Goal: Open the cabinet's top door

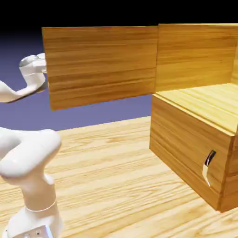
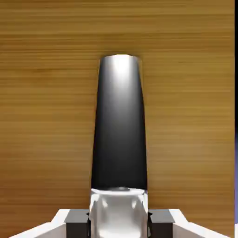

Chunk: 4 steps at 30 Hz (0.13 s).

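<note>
Cabinet (image 1: pixel 193 151)'s top door (image 1: pixel 102 65) stands wide open; your claw (image 2: pixel 119 223) is closed on its handle (image 2: pixel 120 125). You have the arm (image 1: pixel 30 162) behind that door.

Pure black across the top of the exterior view, fading downward into a plain blue-violet backdrop (image 1: pixel 102 104). Below, a tabletop (image 1: pixel 107 172) of pale wood, filling the lower middle and reaching down to the bottom edge. Streaked with darker grain, running roughly sideways with a slight slant. Lit brightly, almost washed out toward the lower part. In the hand view, just a narrow strip at the right edge: black above, blue-violet lower down.
</note>
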Available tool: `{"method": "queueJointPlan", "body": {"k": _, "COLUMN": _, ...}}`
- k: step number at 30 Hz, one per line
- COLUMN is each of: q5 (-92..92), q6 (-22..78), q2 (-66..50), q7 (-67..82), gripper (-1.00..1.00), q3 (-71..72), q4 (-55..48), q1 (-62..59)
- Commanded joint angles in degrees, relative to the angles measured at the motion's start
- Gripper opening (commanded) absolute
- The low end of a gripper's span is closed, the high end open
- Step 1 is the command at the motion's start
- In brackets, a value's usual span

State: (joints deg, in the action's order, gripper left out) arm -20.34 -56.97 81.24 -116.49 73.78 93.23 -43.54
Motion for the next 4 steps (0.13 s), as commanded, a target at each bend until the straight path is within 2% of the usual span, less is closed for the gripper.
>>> {"method": "queueJointPlan", "body": {"k": 1, "q5": 0.0, "q6": 1.4, "q2": 0.1, "q7": 0.5, "gripper": -1.0, "q3": 0.3, "q4": -2.1, "q1": -1.4}}
{"method": "queueJointPlan", "body": {"k": 4, "q5": -0.2, "q6": 5.4, "q2": 0.2, "q7": 1.9, "gripper": -1.0, "q3": 0.9, "q4": -8.3, "q1": -5.6}}
